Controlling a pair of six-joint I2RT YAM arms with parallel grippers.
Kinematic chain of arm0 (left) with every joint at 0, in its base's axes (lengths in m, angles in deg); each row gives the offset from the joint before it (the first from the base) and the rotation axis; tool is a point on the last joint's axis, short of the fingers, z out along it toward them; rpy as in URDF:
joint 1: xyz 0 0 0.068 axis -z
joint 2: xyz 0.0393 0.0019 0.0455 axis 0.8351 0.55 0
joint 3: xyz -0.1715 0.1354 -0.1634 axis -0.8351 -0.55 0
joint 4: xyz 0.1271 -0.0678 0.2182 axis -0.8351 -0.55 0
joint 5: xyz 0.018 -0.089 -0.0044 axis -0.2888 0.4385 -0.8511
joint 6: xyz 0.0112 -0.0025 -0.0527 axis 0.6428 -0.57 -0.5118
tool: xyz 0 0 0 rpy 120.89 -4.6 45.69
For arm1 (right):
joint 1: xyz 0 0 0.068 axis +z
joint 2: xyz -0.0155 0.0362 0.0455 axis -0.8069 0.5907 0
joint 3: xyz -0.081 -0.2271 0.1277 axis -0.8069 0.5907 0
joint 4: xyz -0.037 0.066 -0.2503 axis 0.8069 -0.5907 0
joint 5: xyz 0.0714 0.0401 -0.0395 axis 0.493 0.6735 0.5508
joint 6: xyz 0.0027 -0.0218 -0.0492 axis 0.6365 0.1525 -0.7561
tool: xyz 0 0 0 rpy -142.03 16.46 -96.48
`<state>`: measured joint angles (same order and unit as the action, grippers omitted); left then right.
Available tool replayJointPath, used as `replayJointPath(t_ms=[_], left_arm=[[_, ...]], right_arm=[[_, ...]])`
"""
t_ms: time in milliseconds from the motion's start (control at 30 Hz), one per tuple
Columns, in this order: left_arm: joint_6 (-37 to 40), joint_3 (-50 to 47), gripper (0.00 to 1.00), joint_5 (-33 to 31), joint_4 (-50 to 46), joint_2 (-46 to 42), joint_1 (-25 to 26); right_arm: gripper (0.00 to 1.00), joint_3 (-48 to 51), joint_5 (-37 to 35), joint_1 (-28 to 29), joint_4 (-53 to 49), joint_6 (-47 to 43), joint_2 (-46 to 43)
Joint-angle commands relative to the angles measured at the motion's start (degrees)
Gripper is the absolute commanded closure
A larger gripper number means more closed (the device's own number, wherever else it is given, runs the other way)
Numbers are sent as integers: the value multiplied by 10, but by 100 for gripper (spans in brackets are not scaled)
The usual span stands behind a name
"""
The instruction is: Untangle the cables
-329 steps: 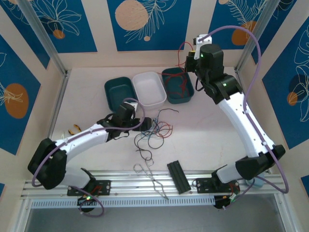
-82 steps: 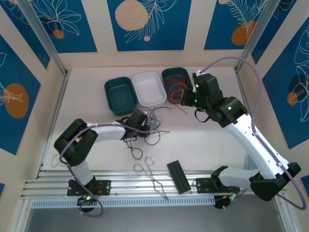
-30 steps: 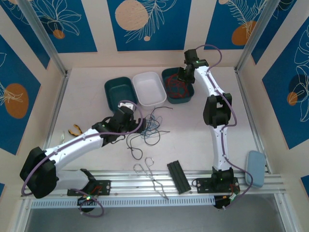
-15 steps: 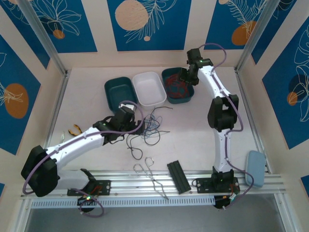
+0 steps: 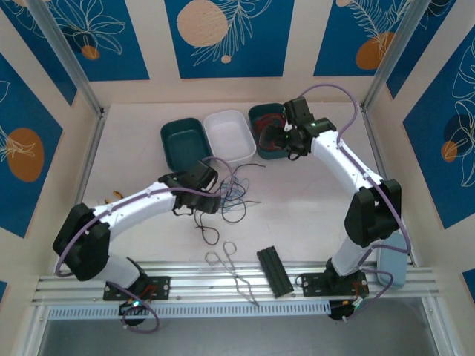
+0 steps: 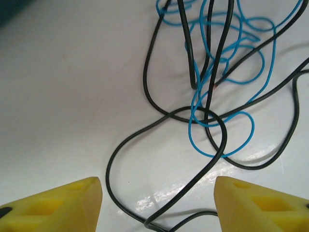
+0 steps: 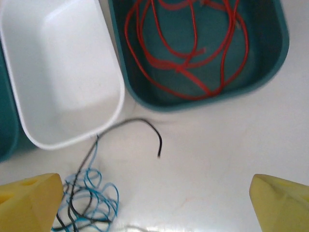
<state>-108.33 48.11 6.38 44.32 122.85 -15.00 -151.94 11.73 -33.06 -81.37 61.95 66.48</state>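
Yellow-fingered left hand (image 6: 157, 205) stands open, low over the bench (image 6: 58, 96), with the black and blue cables (image 6: 211, 96) tangled just ahead; right hand (image 7: 157, 203) gapes wide and empty above red cables (image 7: 183, 70) lying in a teal tray (image 7: 273, 65)

Overhead view faces down; both close wrist views share the cables (image 6: 211, 87).

Left white-shelled robot arm (image 5: 133, 205) and right white-shelled robot arm (image 5: 346, 165), black joint housings; thin lilac cable (image 5: 334, 86) looping along each; black base brackets (image 5: 141, 285) at bottom of frame; left gripper (image 6: 157, 203), right gripper (image 7: 154, 203): yellow wedge-shaped fingertips (image 6: 260, 205), diamond recesses in faces
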Motion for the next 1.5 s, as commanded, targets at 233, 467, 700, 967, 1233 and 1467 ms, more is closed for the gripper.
replayJointPath(t_ms=[233, 467, 700, 967, 1233, 1467], left_arm=[[13, 0, 40, 21, -29, 39, -4], [4, -17, 42, 25, 4, 53, -5], [-4, -27, 48, 38, 28, 61, -5], [-22, -41, 63, 31, 55, 73, -6], [-66, -68, 78, 20, 95, 63, -10], [-81, -81, 80, 26, 109, 45, -20]], right_arm=[[1, 113, -61, 81, -21, 119, -61], [1, 138, -66, 105, -26, 165, -51], [1, 153, -65, 136, -28, 200, -34], [1, 145, -46, 175, -16, 203, -7], [12, 117, -26, 187, -11, 182, 33], [35, 95, -12, 176, 15, 163, 65]])
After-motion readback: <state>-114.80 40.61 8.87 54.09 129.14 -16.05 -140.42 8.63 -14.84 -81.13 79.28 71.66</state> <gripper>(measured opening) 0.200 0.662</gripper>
